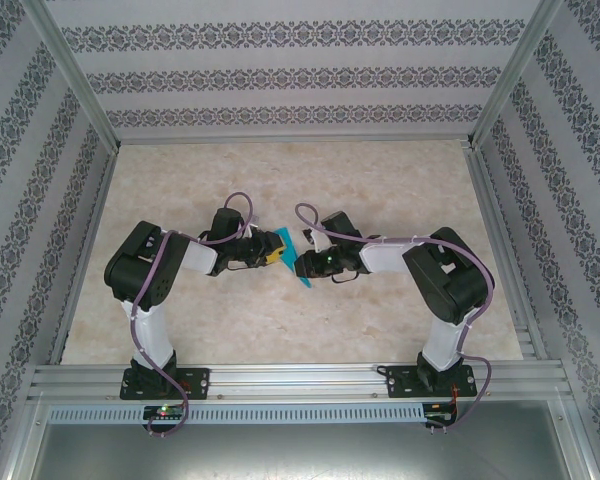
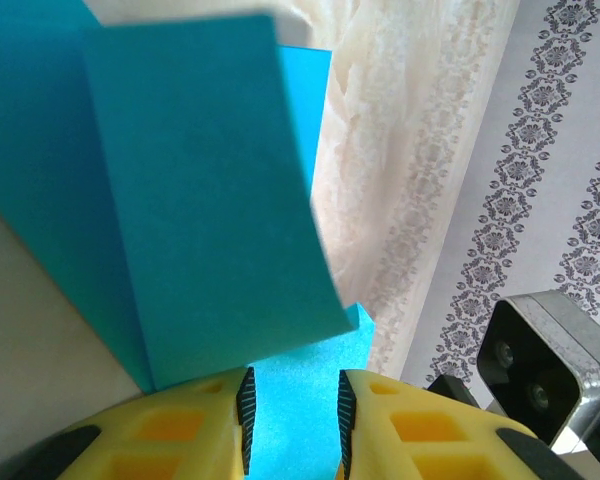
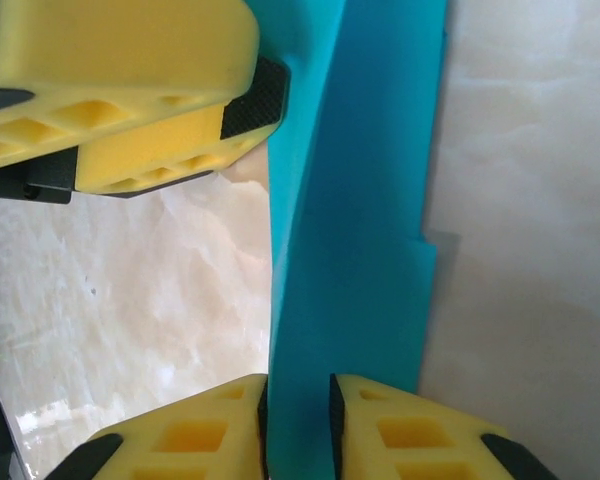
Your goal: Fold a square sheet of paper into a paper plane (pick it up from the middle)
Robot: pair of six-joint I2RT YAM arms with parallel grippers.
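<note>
As it stands on edge between the two arms, the teal-blue sheet of paper [image 1: 292,265] is no longer flat. It is folded into a narrow, layered strip near the middle of the table [image 1: 280,180]. The left wrist camera shows one broad flap [image 2: 200,200] leaning out over the layers behind it. From the right wrist camera the sheet [image 3: 355,200] runs as a long band with a stepped edge on one side, casting a soft shadow on the pale marbled surface [image 3: 130,290]. Whether its lower edge touches the tabletop cannot be told. The left gripper [image 1: 272,254] reaches the paper from the left, partly open, and teal fills the narrow slot between its yellow, black-padded fingers [image 2: 292,385]. Those same fingers [image 3: 130,50] appear in the right wrist camera pressed against the strip's far end. The right gripper [image 1: 308,262] is closing on the sheet from the opposite side, its two pads still a little apart with the paper between them [image 3: 298,385]. Both arms bend inward from their bases on the near rail, elbows out, so the grippers face each other almost nose to nose. Walls [image 1: 280,60] papered in grey ornamental stripes, framed by a metal frame [image 1: 75,80], enclose the table on three sides.
</note>
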